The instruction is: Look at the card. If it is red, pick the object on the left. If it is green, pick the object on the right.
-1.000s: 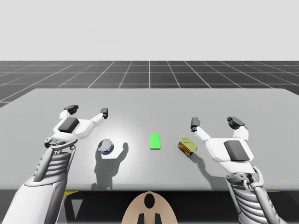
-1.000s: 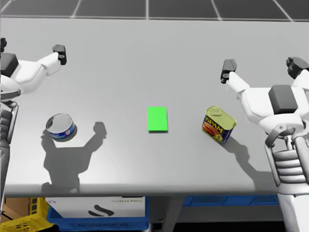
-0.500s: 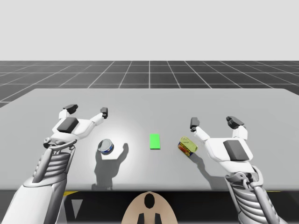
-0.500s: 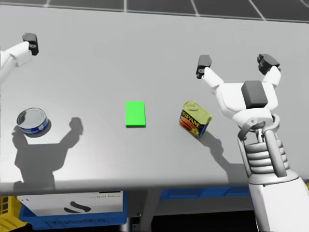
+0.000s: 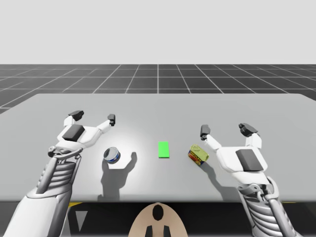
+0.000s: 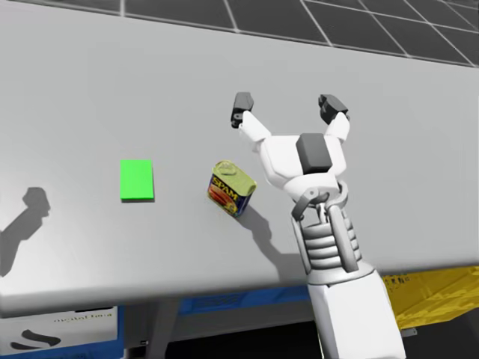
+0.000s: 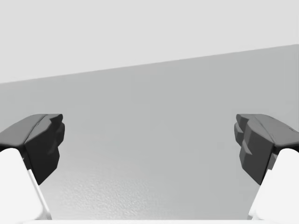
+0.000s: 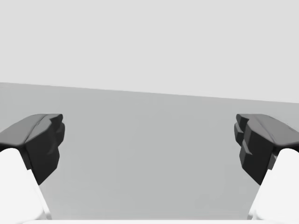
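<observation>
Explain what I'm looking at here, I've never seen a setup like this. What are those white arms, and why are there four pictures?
This is a computer-simulated robot torso with two white arms, each ending in a two-finger claw. One picture looks down from a fixed camera above the grey table. One comes from the robot's head, which points toward its right arm. The other two come from cameras on the wrists and look out between the dark fingertips at bare table. On the table, a flat green card lies in the middle, with a round blue-and-silver tin can to its left and a yellow box-shaped tin to its right. The left claw and the right claw both hover open near the tins, holding nothing.
</observation>
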You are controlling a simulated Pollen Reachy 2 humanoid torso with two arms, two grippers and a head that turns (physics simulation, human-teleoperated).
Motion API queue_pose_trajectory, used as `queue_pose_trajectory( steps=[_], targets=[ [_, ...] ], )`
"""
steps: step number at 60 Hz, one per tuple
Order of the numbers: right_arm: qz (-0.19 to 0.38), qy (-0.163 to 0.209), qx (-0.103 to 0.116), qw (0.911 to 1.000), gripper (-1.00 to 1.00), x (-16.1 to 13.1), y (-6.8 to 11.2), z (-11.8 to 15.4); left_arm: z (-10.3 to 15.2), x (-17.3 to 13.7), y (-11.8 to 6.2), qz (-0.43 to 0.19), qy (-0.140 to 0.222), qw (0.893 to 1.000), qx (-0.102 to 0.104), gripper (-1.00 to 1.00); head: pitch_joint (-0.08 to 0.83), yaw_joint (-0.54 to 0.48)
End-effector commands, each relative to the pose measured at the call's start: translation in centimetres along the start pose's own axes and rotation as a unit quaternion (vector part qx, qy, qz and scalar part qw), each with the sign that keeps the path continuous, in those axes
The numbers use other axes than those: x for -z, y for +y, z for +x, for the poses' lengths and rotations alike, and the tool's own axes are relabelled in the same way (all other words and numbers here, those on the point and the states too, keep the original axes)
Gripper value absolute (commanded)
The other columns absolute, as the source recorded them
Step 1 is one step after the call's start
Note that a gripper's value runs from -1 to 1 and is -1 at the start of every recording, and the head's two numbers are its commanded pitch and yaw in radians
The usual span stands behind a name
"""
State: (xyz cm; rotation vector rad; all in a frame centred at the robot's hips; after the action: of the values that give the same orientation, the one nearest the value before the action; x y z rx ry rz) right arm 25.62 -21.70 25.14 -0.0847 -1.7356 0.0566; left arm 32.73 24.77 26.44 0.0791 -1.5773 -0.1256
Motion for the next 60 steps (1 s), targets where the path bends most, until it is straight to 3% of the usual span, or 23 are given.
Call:
queue_pose_trajectory(
  steps=[1,2,3,4,7,10,12,20,24,31,40,47,49,58,60],
  targets=[
    [0.023,0.006,0.026,0.9994,-1.0,-1.2,0.7,0.5,-0.2,0.1,0.1,0.004,0.003,1.0,-0.002,-1.0,0.703,-0.32],
    [0.022,0.001,0.005,0.9997,-1.0,-1.8,0.8,0.8,-0.3,0.1,0.2,0.005,0.004,1.0,-0.003,-1.0,0.702,-0.32],
    [0.018,0.004,-0.003,0.9998,-1.0,-1.7,0.8,0.8,-0.3,0.2,0.2,0.006,0.004,1.0,-0.003,-1.0,0.702,-0.32],
    [0.027,0.015,0.009,0.9995,-1.0,-2.0,0.7,0.9,-0.3,0.2,0.2,0.006,0.005,1.0,-0.004,-1.0,0.702,-0.32],
    [0.05,0.025,0.017,0.9983,-1.0,-3.2,0.9,0.9,-0.4,0.2,0.3,0.009,0.007,1.0,-0.004,-1.0,0.702,-0.32],
    [0.045,0.009,0.038,0.9983,-1.0,-4.1,1.3,0.8,-0.4,0.2,0.3,0.01,0.007,1.0,-0.005,-1.0,0.701,-0.32],
    [0.058,0.012,0.026,0.9979,-1.0,-5.0,1.1,0.7,-0.3,0.1,0.2,0.011,0.007,1.0,-0.006,-1.0,0.699,-0.31],
    [0.092,0.022,0.027,0.9952,-1.0,-7.2,1.0,-0.2,-0.3,0.0,0.3,0.014,0.007,1.0,-0.007,-1.0,0.699,-0.31],
    [0.112,0.031,0.04,0.9924,-1.0,-8.5,1.0,-1.0,-0.3,0.0,0.4,0.016,0.006,1.0,-0.008,-1.0,0.7,-0.31],
    [0.138,0.028,0.029,0.9897,-1.0,-9.9,1.1,-3.2,-0.3,0.0,0.5,0.018,0.005,1.0,-0.005,-1.0,0.703,-0.31],
    [0.155,0.042,0.035,0.9865,-1.0,-10.1,1.4,-6.2,-0.3,0.0,0.6,0.022,0.002,1.0,-0.003,-1.0,0.703,-0.3],
    [0.132,0.061,0.041,0.9885,-1.0,-9.4,1.4,-7.9,-0.4,0.0,0.6,0.022,0.002,1.0,-0.003,-1.0,0.704,-0.3],
    [0.127,0.083,0.055,0.9869,-1.0,-9.1,1.4,-8.4,-0.3,0.0,0.7,0.022,0.002,1.0,-0.004,-1.0,0.703,-0.3],
    [0.132,0.123,0.06,0.9817,-1.0,-7.3,1.1,-9.5,-0.3,-0.1,0.8,0.023,0.001,1.0,-0.006,-1.0,0.701,-0.3],
    [0.137,0.137,0.071,0.9785,-1.0,-6.8,1.1,-9.8,-0.2,-0.1,0.8,0.023,0.001,1.0,-0.006,-1.0,0.701,-0.3]
  ],
)
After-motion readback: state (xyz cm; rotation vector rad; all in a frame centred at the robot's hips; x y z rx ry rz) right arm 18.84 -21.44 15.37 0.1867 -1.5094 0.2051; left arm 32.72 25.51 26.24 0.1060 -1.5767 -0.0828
